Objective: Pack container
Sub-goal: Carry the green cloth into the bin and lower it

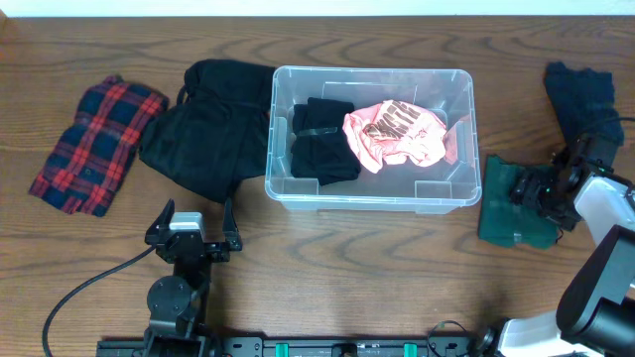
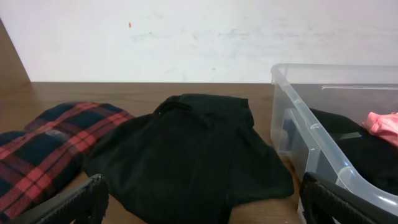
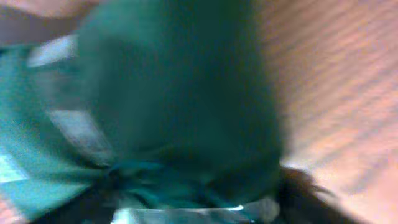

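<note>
Risk: right gripper point(image 1: 533, 188) sits at the green garment point(image 1: 499, 215), its grip lost in blur; a shallow pinch could drop it short of the container point(image 1: 373, 69). Left gripper point(image 1: 194, 226) gapes.

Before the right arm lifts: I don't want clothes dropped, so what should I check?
1. Right gripper over green cloth: ok.
2. Its grip shut on that cloth: cannot tell, the wrist view is blurred.
3. Free room in container: ok, right front corner bare beside pink shirt.
4. Left gripper out of the way: ok, open, empty, front-left of the container.
5. Navy cloth free of the right arm: cannot tell.
</note>
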Robot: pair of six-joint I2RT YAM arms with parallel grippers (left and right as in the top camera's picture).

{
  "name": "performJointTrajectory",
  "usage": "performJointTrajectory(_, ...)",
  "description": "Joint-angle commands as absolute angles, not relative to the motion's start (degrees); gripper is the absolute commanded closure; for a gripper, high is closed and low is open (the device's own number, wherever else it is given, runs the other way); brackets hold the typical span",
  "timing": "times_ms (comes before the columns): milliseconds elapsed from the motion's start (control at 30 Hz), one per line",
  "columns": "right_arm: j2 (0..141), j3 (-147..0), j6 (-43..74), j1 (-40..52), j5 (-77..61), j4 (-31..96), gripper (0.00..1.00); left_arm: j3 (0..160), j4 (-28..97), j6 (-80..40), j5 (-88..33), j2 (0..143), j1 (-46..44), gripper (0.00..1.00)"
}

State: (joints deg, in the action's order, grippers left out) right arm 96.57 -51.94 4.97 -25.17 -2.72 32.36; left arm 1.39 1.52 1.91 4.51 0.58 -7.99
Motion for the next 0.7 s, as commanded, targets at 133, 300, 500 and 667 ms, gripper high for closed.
performJointTrajectory(133, 99.98, -50.65, 4.62, -25.45, -1.85, 32.60, 0.81, 0.23, 3.62, 2.70, 5.61, 0.27, -8.08, 0.02)
performJointTrajectory(300, 99.42, -50.74, 4.60, -25.45, -2.00, 33.71, 0.99, 0.23, 3.64, 2.70, 5.61, 0.27, -8.08, 0.02)
performJointTrajectory(500, 92.29, -54.94, 2.85, -25.43, -5.69, 39.22, 0.99, 0.23, 3.62, 2.70, 5.61, 0.27, -8.08, 0.02)
performJointTrajectory(667, 82.04, -60.75, -0.56, -25.15, -18.50, 41.74, 0.99, 0.23, 3.62, 2.70, 5.61, 0.27, -8.08, 0.02)
